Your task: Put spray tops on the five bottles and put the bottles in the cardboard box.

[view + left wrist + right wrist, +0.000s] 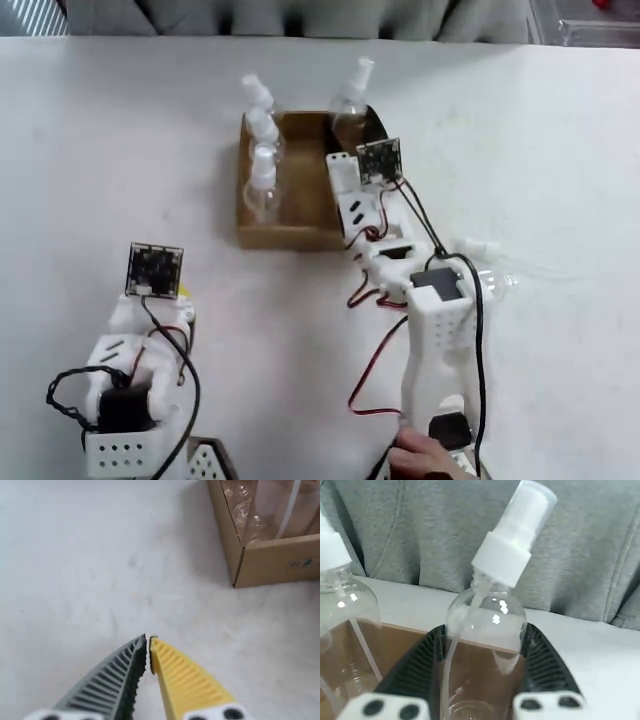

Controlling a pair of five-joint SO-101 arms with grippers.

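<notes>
From above, the right gripper (355, 128) is pinching a clear plastic spray-topped bottle (352, 103) at the far corner of the brown cardboard box (290, 238), the left gripper (148, 641) is lying with tips pressed together, and close up that bottle is seemingly tilting, so I'd be straightening it before releasing

My right arm (437, 330) covers much of the loose bottle (500, 282) on the table (120, 150), while the gripped bottle (485, 625) and the box (270, 565) are cut off by wrist-view edges.
</notes>
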